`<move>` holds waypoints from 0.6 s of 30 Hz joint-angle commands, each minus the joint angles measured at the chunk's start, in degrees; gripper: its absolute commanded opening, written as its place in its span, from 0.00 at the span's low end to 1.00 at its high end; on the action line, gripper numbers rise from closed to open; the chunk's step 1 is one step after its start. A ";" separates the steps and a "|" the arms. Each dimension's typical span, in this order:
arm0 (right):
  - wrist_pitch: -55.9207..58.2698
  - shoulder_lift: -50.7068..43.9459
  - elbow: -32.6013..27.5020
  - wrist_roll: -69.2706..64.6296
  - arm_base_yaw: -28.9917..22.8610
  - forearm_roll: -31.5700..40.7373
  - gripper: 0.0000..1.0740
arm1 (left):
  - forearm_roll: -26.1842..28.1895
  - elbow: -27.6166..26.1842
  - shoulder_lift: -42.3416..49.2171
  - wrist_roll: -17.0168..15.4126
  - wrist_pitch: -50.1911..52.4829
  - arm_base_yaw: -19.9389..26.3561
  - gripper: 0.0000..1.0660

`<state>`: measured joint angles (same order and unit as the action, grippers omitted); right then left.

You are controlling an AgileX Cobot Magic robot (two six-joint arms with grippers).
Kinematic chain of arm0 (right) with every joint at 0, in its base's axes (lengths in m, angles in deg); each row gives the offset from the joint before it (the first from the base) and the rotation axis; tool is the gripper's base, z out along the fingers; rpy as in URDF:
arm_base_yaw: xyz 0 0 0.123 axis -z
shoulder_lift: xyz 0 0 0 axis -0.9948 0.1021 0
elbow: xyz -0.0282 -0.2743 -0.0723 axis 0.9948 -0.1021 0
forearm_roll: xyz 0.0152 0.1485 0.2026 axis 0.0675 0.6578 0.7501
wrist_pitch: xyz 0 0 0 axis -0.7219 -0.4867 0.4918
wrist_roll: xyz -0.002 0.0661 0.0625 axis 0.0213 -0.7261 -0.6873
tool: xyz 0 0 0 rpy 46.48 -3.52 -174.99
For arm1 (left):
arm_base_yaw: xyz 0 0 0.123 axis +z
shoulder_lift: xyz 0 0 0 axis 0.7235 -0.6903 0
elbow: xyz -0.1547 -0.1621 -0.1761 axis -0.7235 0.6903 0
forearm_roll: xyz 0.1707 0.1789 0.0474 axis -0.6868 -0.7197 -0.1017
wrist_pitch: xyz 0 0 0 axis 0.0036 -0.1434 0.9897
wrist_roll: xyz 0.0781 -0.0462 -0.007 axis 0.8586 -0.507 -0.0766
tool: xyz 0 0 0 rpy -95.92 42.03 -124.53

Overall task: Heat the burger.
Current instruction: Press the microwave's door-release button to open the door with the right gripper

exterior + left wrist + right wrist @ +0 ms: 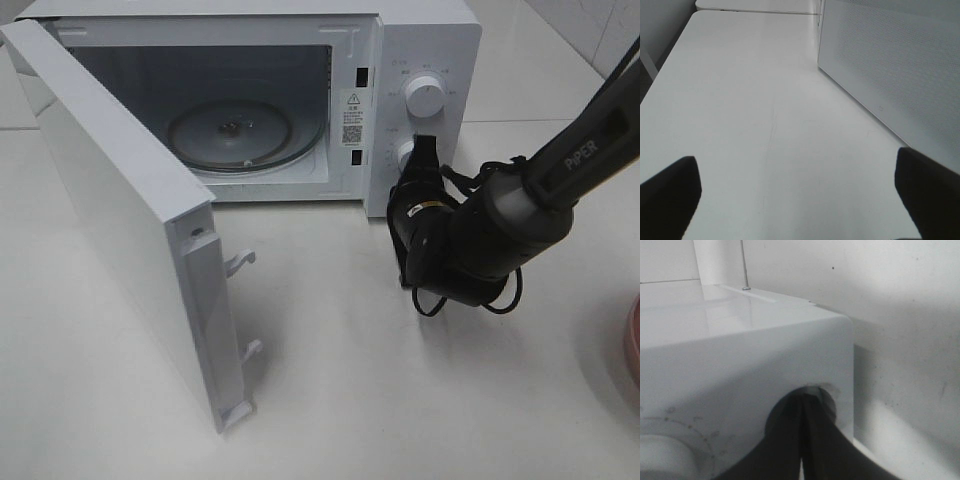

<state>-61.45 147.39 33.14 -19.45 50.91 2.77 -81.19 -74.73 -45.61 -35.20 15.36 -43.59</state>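
Note:
The burger is out of view in all three frames. The white microwave (420,40) stands at the back with its door (120,200) swung wide to the left. Its cavity holds only the glass turntable (232,135). My right gripper (424,146) is shut, and its tips rest against the control panel at the lower knob (404,155), under the upper knob (424,97). In the right wrist view the shut right gripper (802,432) meets the panel's front near its edge. My left gripper (800,200) is open over bare table, with nothing between its fingers (670,192).
The edge of a pink plate (632,345) shows at the far right of the white table (400,400). The open door juts toward the table's front left, with its latch hooks (240,262) sticking out. The microwave's open door lies beside the left gripper.

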 commanded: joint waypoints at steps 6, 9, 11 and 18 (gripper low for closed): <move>-2.52 -5.90 -2.12 2.06 1.72 -6.47 0.00 | 0.52 0.06 1.03 0.00 0.92 -0.06 0.92; -0.17 -7.10 -4.07 4.64 1.72 -7.05 0.00 | 0.52 0.06 1.03 0.00 0.92 -0.06 0.92; 0.63 -7.62 -4.70 5.90 1.72 -7.10 0.00 | 0.52 0.06 1.03 0.00 0.92 -0.06 0.92; 5.39 -10.71 -7.96 12.78 1.72 -7.16 0.00 | 0.52 0.06 1.03 0.00 0.92 -0.06 0.92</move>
<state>-56.58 137.54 25.35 -8.22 52.45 -3.53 -81.19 -74.73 -45.61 -35.20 15.36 -43.59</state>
